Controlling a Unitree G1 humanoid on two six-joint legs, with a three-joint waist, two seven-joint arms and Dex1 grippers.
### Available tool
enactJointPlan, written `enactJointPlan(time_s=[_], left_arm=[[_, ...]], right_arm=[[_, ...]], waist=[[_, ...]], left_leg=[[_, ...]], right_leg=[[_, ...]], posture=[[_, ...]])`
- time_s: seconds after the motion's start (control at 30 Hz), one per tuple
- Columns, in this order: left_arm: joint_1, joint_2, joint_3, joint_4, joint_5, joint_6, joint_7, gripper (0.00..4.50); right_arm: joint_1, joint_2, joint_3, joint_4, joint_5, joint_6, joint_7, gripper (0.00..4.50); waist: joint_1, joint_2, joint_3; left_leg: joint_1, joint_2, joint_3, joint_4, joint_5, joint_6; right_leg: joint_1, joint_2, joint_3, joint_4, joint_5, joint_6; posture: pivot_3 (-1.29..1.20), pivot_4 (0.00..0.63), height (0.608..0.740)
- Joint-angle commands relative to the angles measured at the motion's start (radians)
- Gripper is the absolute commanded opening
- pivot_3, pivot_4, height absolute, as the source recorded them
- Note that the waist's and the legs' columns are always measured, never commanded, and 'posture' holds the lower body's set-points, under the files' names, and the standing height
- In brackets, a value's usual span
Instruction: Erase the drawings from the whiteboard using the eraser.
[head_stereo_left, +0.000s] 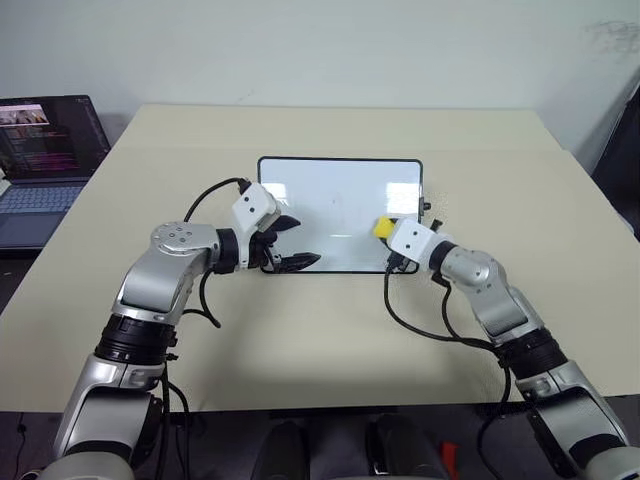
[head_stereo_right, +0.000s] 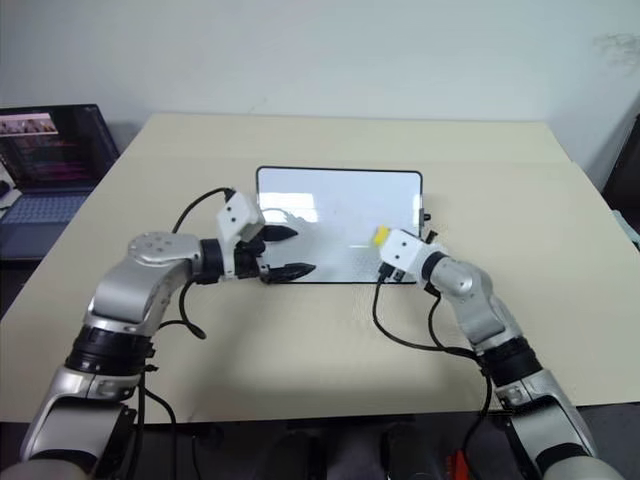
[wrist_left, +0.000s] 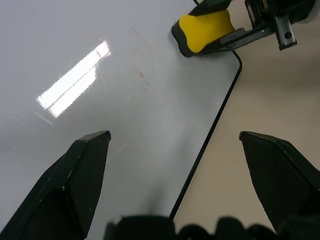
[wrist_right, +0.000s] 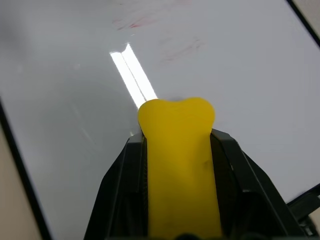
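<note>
Several faint red drawings (wrist_right: 135, 22) remain on the whiteboard (head_stereo_left: 330, 200): thin smears and hatch strokes scattered over the glossy white, with a few more specks (wrist_left: 141, 75) visible in the left wrist view. That board lies flat near the middle of a beige table (head_stereo_left: 300, 340), its thin black frame showing along the edges and a small black knob at its right side. The eraser (head_stereo_left: 383, 228), a yellow block on a dark base, sits over the board's right part, close to the near right corner, its dark side toward the surface. It is pinched between the two black fingers of the right gripper (wrist_right: 177, 145), which close tight on its sides. Whether the base presses on the board or rides just above it I cannot tell. The left gripper (head_stereo_left: 291, 243) hovers at the board's near left corner, its fingers spread wide, one over the white surface and one over the table beyond the frame. An open laptop (head_stereo_left: 45, 160) stands on a separate surface at the far left.
</note>
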Motion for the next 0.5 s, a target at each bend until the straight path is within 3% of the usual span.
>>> enactJointPlan(time_s=[0.03,0.2,0.5], left_arm=[[-0.006,0.008,0.023,-0.034,-0.014,0.000,-0.001,4.50],[-0.008,0.005,0.023,-0.033,-0.015,-0.002,-0.002,4.50],[-0.006,0.002,0.004,-0.080,-0.026,-0.041,-0.058,4.50]], right_arm=[[0.007,-0.027,0.018,0.027,-0.033,-0.026,0.016,1.31],[0.015,-0.027,0.017,0.012,-0.029,-0.069,0.023,1.31],[0.144,0.026,-0.138,-0.388,0.122,0.151,0.029,1.31]], waist=[[0.000,0.000,0.000],[0.000,0.000,0.000],[0.005,0.001,0.001]], left_leg=[[0.000,0.000,0.000,0.000,0.000,0.000],[-0.001,0.000,0.000,0.000,0.000,0.000],[-0.006,0.000,-0.001,-0.001,0.000,0.000]], right_leg=[[0.000,0.000,0.000,0.000,0.000,0.000],[-0.001,0.001,0.000,0.000,0.001,-0.001],[-0.004,0.000,-0.001,-0.002,0.000,-0.001]], posture=[[0.00,0.150,0.740],[0.00,0.150,0.740],[0.00,0.150,0.740]])
